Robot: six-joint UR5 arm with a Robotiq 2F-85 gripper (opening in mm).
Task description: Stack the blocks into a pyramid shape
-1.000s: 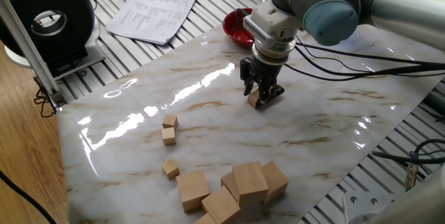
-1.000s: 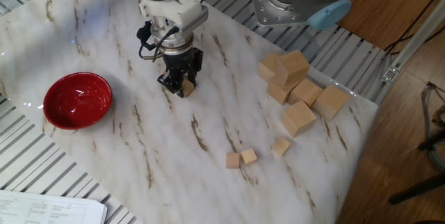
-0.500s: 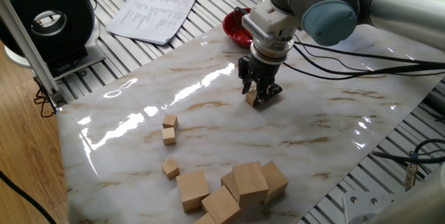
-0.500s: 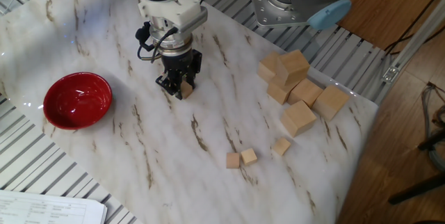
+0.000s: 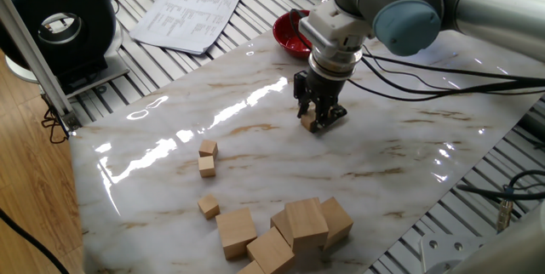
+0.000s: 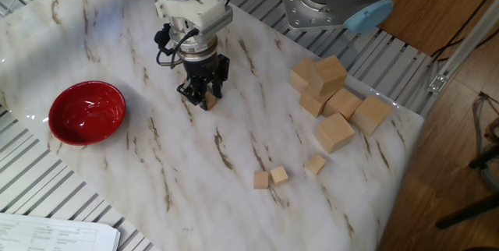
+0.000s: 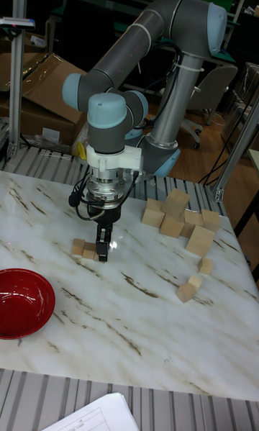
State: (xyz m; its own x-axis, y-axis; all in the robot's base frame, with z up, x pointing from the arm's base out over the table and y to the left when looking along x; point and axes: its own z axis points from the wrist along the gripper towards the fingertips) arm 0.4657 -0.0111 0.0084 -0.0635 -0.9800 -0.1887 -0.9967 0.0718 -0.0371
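My gripper [image 5: 316,121] stands low over the marble table, fingers down at the tabletop, shut on a small tan block [image 5: 307,122]. In the tall fixed view, two more small blocks [image 7: 78,247] [image 7: 90,251] lie in a row just left of the gripper [image 7: 103,250]. The other fixed view shows the gripper [image 6: 204,95] with a bit of tan block [image 6: 210,102] at its tips. Three loose small blocks lie apart on the table: a close pair [image 5: 209,148] [image 5: 206,166] and a single one [image 5: 209,205].
A pile of much larger wooden cubes [image 5: 289,227] sits at one table edge. A red bowl [image 6: 86,111] stands at the opposite side, a short way from the gripper. Papers [image 5: 189,10] and a black spool [image 5: 60,27] lie off the table.
The gripper shifted only slightly over the same spot, and its fingers are as far apart around the block as before. The loose blocks and large cubes have not moved.
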